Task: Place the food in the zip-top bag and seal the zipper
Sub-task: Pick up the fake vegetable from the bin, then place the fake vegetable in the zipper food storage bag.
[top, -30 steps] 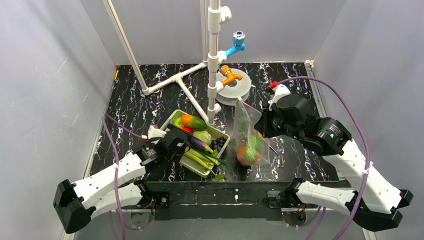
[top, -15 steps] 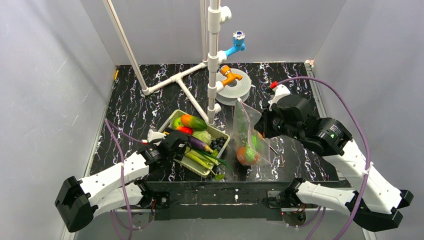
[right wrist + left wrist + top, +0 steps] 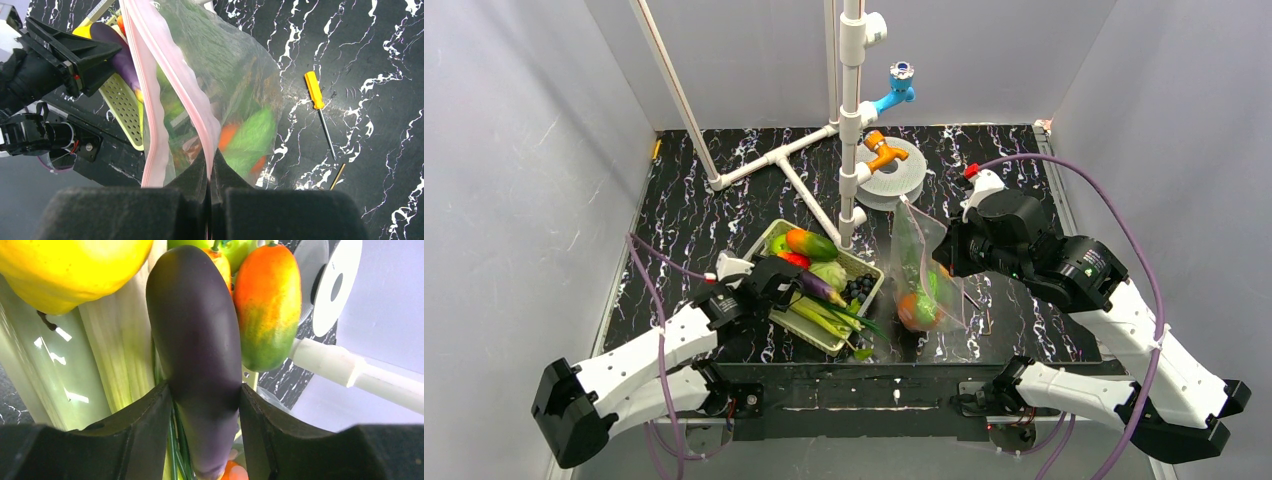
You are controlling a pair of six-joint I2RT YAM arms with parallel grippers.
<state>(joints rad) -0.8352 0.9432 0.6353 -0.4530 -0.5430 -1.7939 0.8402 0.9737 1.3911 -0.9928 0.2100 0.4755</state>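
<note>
Narrowing since a second ago, the left gripper (image 3: 205,400) now has its jaws about half closed, pressed against both flanks of the eggplant (image 3: 195,340), while the right arm and the bag look unchanged. It holds the eggplant around its middle and across its width, so the fruit should lift out along the gap between its neighbours. It is not clear of them yet.

The basket (image 3: 769,237) sits close to the table's (image 3: 694,220) near edge, with its near corner almost at the rim. It is crowded (a yellow fruit (image 3: 75,265) and pale leek stalks (image 3: 120,350) on one side, a mango (image 3: 265,305) touching the other), so there is little room sideways and the free way out is upward.

Just beside the basket, the right gripper (image 3: 210,160) is shut tight on the pink zipper (image 3: 150,90) of the bag (image 3: 921,275). It holds that edge high so the bag hangs with its mouth open toward the basket. Some food is already inside, including an orange fruit (image 3: 916,308) and a green piece (image 3: 250,135) at the bottom. The mouth looks narrow, so I would guess the eggplant has to go in end first.

A screwdriver (image 3: 314,90) lies on the table beyond the bag, apart from it. Farther back, the white pipe frame (image 3: 852,120) stands just behind the basket and limits how high a lift can swing that way.
</note>
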